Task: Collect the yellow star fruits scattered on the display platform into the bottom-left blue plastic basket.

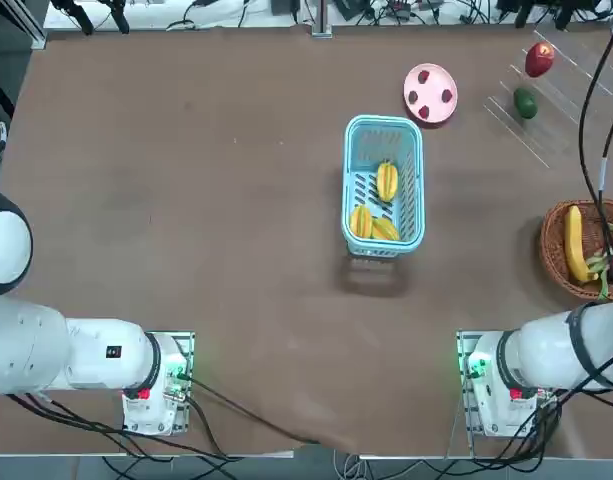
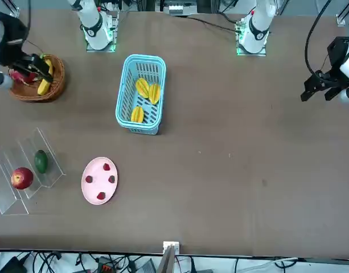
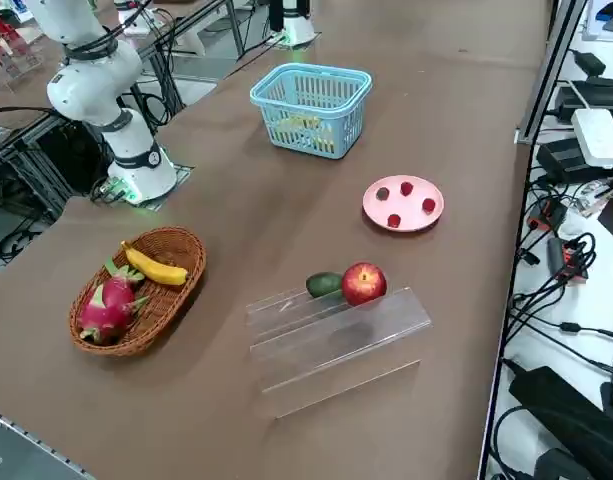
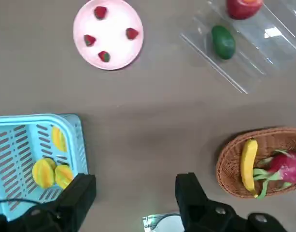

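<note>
The right gripper [image 4: 135,193] hangs high above the near right part of the brown tabletop [image 1: 206,200], its two dark fingers [image 4: 80,191] spread wide apart with nothing between them; in the front view it shows at the picture's left edge, over the wicker basket.

Nearest the robot on its right lies one round brown wicker basket [image 1: 556,250], holding one long yellow banana [image 1: 575,243] and one pink dragon fruit [image 3: 106,305] with green tips.

Towards the middle of the tabletop stands the one blue plastic basket [image 1: 414,190], light blue with slotted sides. All three yellow star fruits [image 1: 386,181] lie inside it: two side by side and touching at the end nearer the robot, one apart, closer to the basket's middle. In the wrist view the same three show through the open top.

Farther off, beyond the blue plastic basket and a little to the right, sits one round pink plate [image 1: 430,80] carrying four small red berries [image 1: 423,77], spaced apart.

At the far right corner lies the display platform [image 3: 336,345], a clear ridged rack. Two fruits rest on it, just beside each other: one red apple [image 1: 539,59] and one dark green oval fruit [image 1: 526,103]. No star fruit lies on it.
</note>
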